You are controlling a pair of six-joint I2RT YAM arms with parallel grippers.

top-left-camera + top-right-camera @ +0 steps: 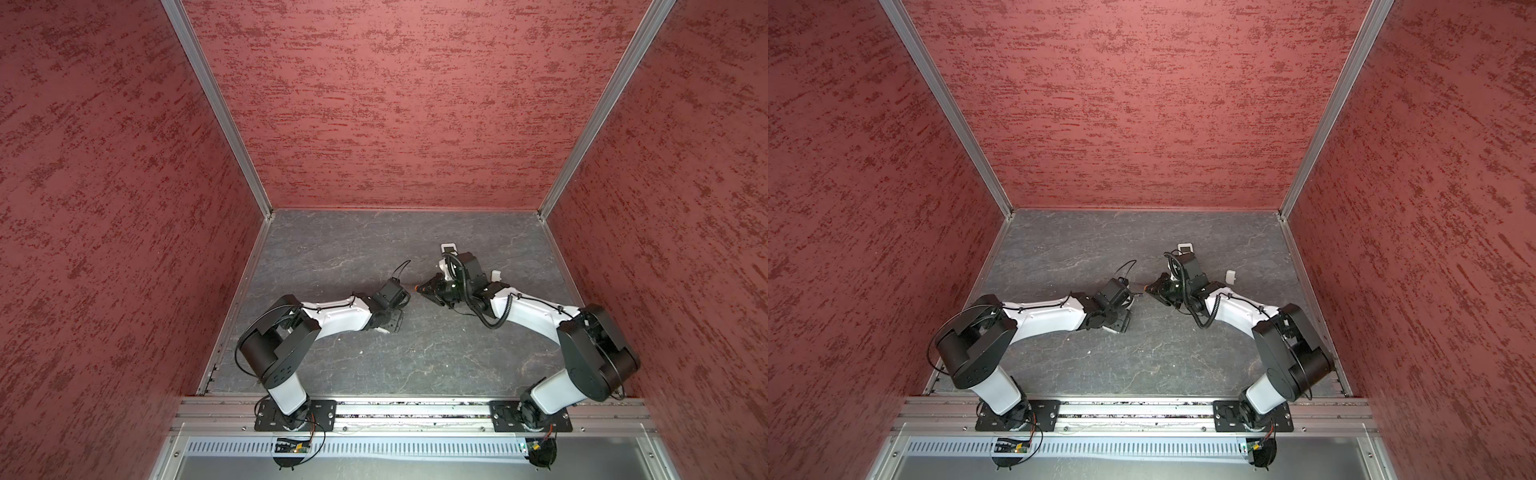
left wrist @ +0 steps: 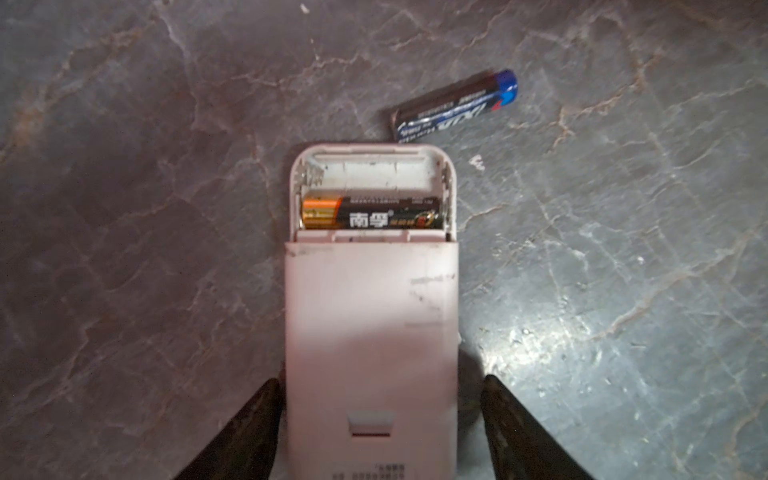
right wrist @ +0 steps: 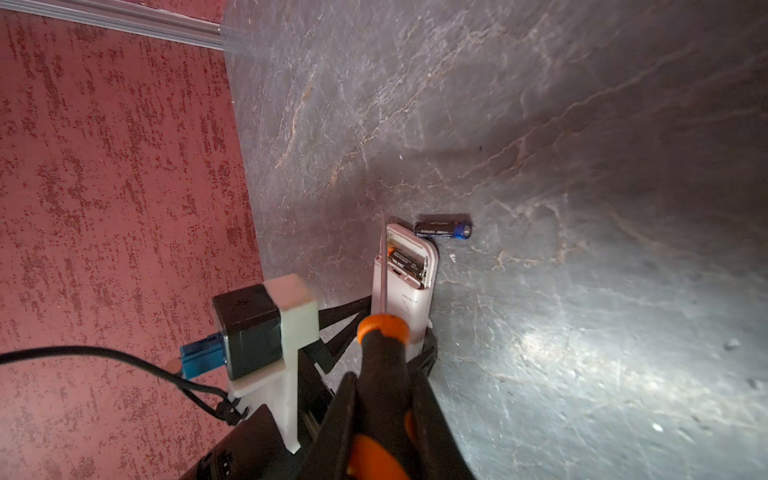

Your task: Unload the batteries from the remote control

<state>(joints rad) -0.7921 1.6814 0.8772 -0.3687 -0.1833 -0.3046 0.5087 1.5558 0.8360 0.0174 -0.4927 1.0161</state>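
Left wrist view, nearest first: the left tool (image 2: 380, 379) stands released. Its two dark fingers (image 2: 249, 428) straddle the pale pinkish-white remote control (image 2: 372, 332), one at the casing's edge, the other clear of it with a strip of table (image 2: 124, 208) showing between. The remote control lies back-up on the table, its battery compartment open. One black-and-orange battery (image 2: 372, 212) sits crosswise in the slot closer to the tool, and the slot beyond it shows bare white plastic. Just past the remote's rounded end a blue-tipped battery (image 2: 455, 106) lies loose on the table, slanted and apart from the casing.

Right wrist view: the right tool (image 3: 384, 376) is clenched on the black-and-orange handle of a screwdriver (image 3: 382, 326). Its thin blade lines up along the remote's long edge beside the open compartment; whether it touches the casing cannot be told. Farther back, in a top view, a small white cover (image 1: 496, 275) lies on the table beside the right arm.
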